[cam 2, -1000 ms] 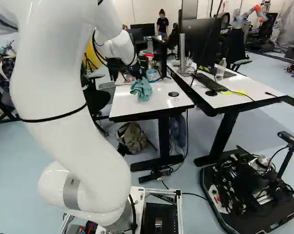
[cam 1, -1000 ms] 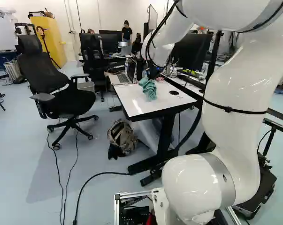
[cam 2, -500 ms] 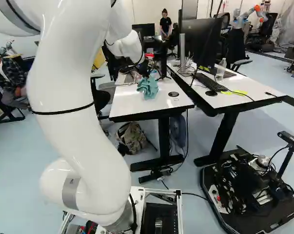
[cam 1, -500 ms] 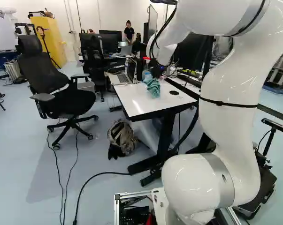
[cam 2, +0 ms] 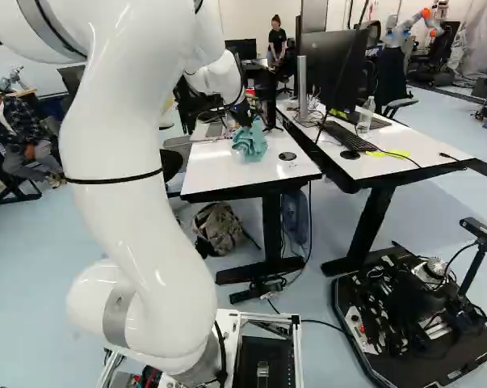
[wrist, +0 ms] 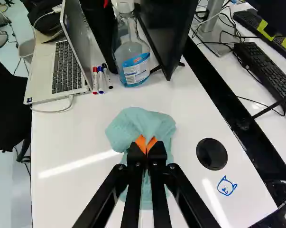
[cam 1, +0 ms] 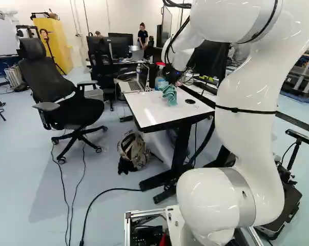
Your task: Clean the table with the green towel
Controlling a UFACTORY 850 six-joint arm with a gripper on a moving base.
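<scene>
The towel (wrist: 140,123) is in the pincer (cam 2: 245,121), over the desk (wrist: 76,142). Past it, markers (wrist: 100,80) lie between laptop (wrist: 67,69) and spray bottle (wrist: 133,59). In the left base view, an office chair (cam 1: 46,79) stands left of the desk, a backpack (cam 1: 135,148) on the floor between them.

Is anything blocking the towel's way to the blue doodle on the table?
Nothing visible stands between the towel, pinched in the fingers, and the doodle. The flat-looking black disc lies close beside the direct path across the table and probably won't block wiping.
</scene>
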